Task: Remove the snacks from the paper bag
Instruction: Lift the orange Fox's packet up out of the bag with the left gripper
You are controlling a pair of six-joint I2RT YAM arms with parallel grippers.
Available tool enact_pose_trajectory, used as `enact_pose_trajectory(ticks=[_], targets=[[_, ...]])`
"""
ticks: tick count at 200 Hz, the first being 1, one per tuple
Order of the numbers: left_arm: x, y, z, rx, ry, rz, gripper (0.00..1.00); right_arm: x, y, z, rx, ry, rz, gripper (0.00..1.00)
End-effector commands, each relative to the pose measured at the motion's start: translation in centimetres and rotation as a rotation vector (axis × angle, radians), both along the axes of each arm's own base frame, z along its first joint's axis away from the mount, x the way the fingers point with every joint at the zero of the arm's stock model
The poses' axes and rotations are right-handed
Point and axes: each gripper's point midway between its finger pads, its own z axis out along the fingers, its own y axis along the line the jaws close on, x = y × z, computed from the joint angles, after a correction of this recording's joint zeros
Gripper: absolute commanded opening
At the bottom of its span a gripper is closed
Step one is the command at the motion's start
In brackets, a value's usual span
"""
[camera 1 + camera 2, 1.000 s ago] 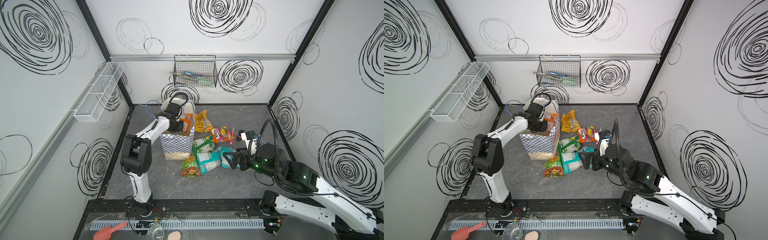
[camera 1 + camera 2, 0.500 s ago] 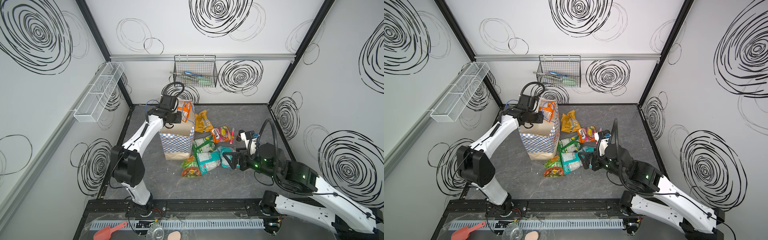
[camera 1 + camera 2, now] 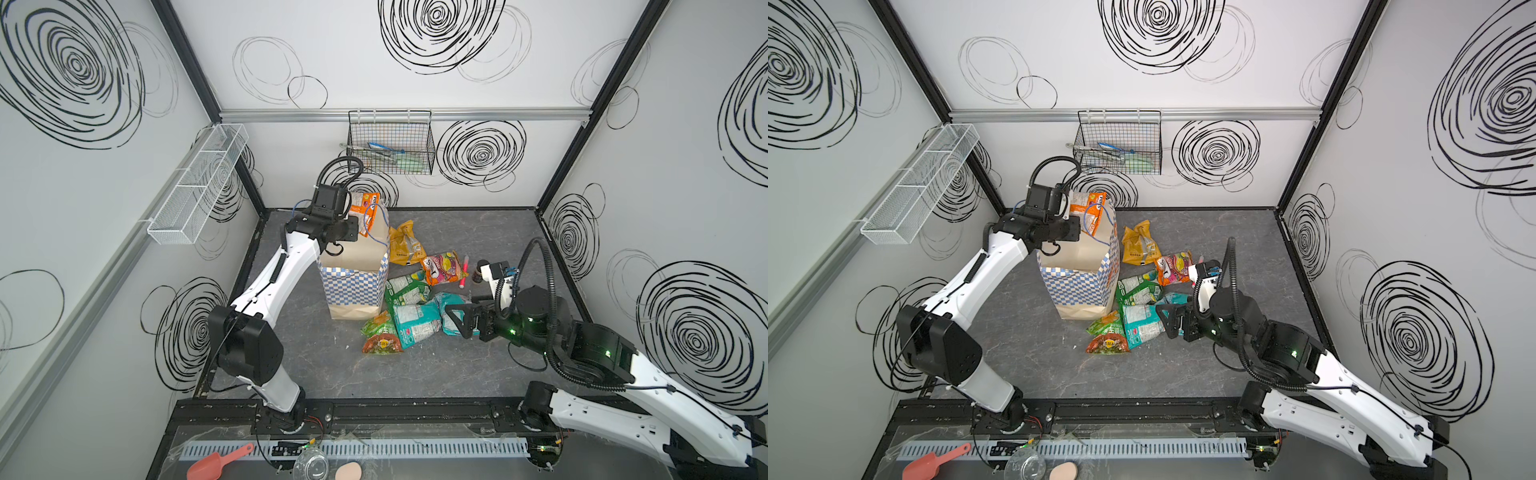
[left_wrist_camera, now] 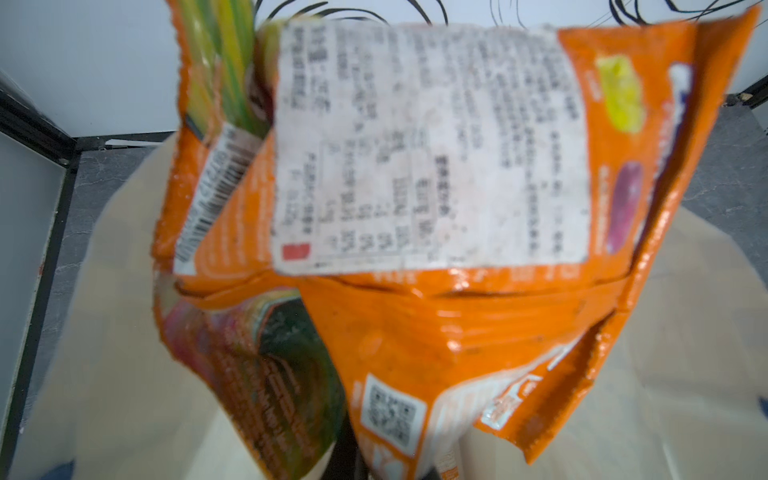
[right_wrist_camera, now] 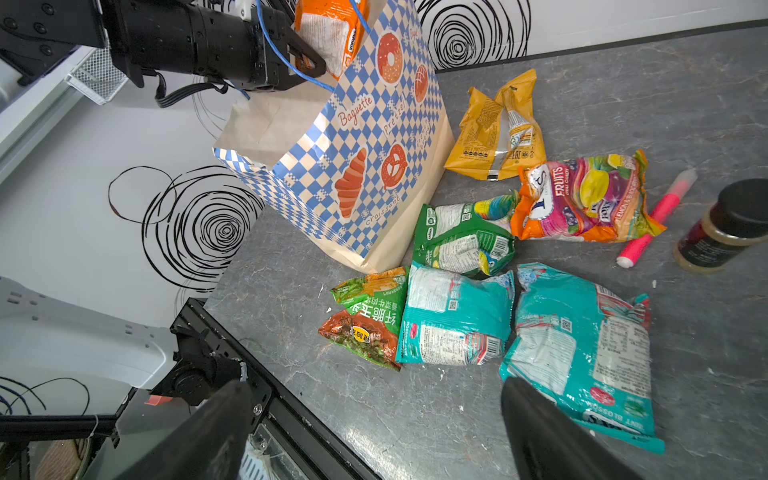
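Grey floor (image 3: 457, 374) is carrying loose snacks (image 3: 415, 324) mid-frame — left gripper (image 3: 356, 222) is pinching an orange packet (image 3: 368, 208) above the paper bag (image 3: 353, 286), right gripper (image 3: 455, 322) is hanging wide open beside them.

paper bag (image 5: 361, 137), chequered side, right wrist view: "baguette", "pretzel" and "croissant" in script beside the pastry drawings.
multicoloured packet (image 5: 582, 199): "fruits", "oval candy", "fox's"; along one edge "lemon & black…", the rest creased.
large teal packet (image 5: 582, 353): "…int blossom" on the end seam.
green-and-orange packet (image 5: 365, 328): white chinese characters.
orange packet (image 4: 415, 311), left wrist view: white printed label, barcode and qr code, all too blurred to read.
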Motion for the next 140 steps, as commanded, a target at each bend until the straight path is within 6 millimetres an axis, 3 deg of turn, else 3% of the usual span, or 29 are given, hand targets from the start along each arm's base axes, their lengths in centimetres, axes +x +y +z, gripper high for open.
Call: enact_pose_trajectory(ticks=[1,75,121,140], targets=[[-0.2,0.6,7.0,-0.052,-0.184,0.028,0.00,-0.1,0.3,0.7,0.032,-0.011,0.005,0.97],[-2.6,1.6,13.8,-0.095,-0.324,0.054,0.00,0.0,0.6,0.6,0.034,-0.009,0.011,0.97],[-6.0,-0.8,19.3,-0.163,-0.440,-0.028,0.00,0.0,0.7,0.6,0.038,-0.013,0.012,0.97],[-7.6,-2.4,20.7,-0.167,-0.466,-0.073,0.00,0.1,0.7,0.6,0.041,-0.019,0.009,0.97]])
